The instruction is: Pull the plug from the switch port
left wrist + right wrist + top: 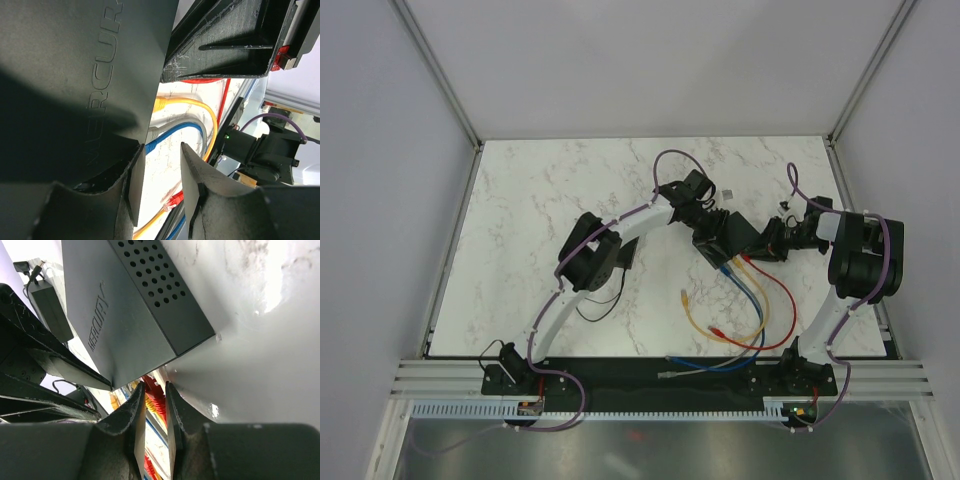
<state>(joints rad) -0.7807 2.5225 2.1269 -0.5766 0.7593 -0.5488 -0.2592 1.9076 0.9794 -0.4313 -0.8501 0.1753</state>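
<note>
Switch: the black Mercury switch point(135, 305) lies on the desk point(520, 220), right of centre and about midway between the near and far edges. Its port edge is turned toward the near edge.
Ports and contents: a red plug point(158, 402), yellow plug point(160, 104), grey plug point(153, 132) and blue plug point(151, 145) sit along the port edge. How deep each is seated cannot be read.
Other containers: none in view.
Right claw point(153, 387): narrowed to a slim gap at the port edge, pinching the red plug.
Left claw point(161, 152): mostly closed, with nothing between its fingers. The housing lies just beside one finger, but contact cannot be confirmed.
Step in hand: the plug is grasped. Extraction appears not yet begun, since the plug sits at the port.
Next move: draw the plug straight out along the port axis with the latch tab depressed. The housing must be restrained, or it will probably slide with the plug.
</note>
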